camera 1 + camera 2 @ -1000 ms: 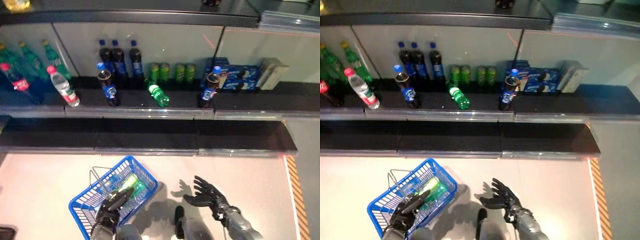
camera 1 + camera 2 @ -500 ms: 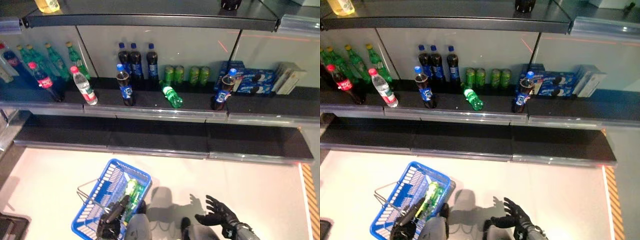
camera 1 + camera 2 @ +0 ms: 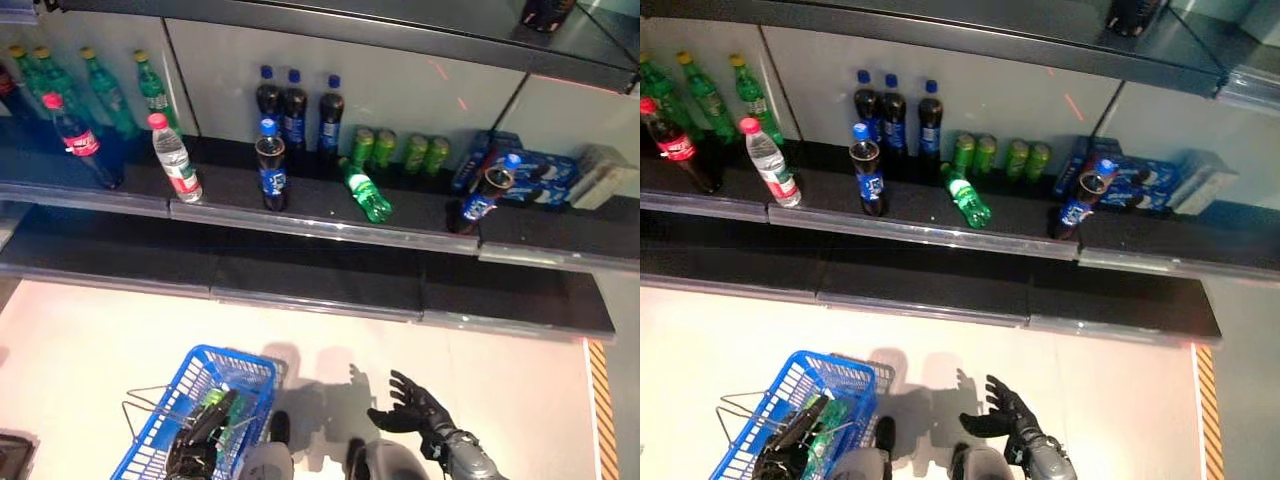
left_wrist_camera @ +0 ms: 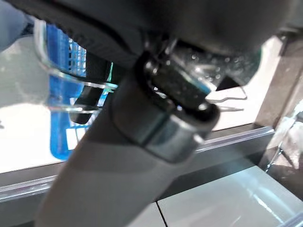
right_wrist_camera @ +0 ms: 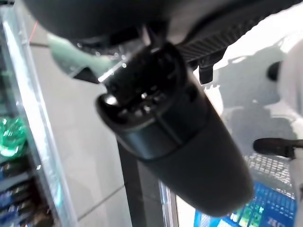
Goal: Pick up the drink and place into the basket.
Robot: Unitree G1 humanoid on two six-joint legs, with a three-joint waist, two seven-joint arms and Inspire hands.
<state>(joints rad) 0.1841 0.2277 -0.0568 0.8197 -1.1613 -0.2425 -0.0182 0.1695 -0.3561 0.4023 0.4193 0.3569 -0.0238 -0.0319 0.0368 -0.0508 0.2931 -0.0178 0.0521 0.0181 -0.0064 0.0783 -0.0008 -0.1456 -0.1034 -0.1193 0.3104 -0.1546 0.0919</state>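
At the lower left of the head views, my left hand (image 3: 195,445) sits over the blue plastic mesh basket with wire handles (image 3: 160,440), its fingers curled about the top of the basket; whether they clasp a handle or the bottle I cannot tell. The green plastic drink bottle (image 3: 215,415) lies inside that basket, just beside my fingers. My right hand (image 3: 415,412) hangs at the lower centre-right over the pale floor, fingers spread and relaxed, holding nothing. Across the upper half runs a dark shelf (image 3: 330,220) bearing upright dark cola bottles with blue labels (image 3: 293,105), a clear water bottle with a red cap (image 3: 175,160), a fallen green bottle (image 3: 366,192), a row of green cans (image 3: 398,152) and blue boxes (image 3: 535,172) at the upper right.
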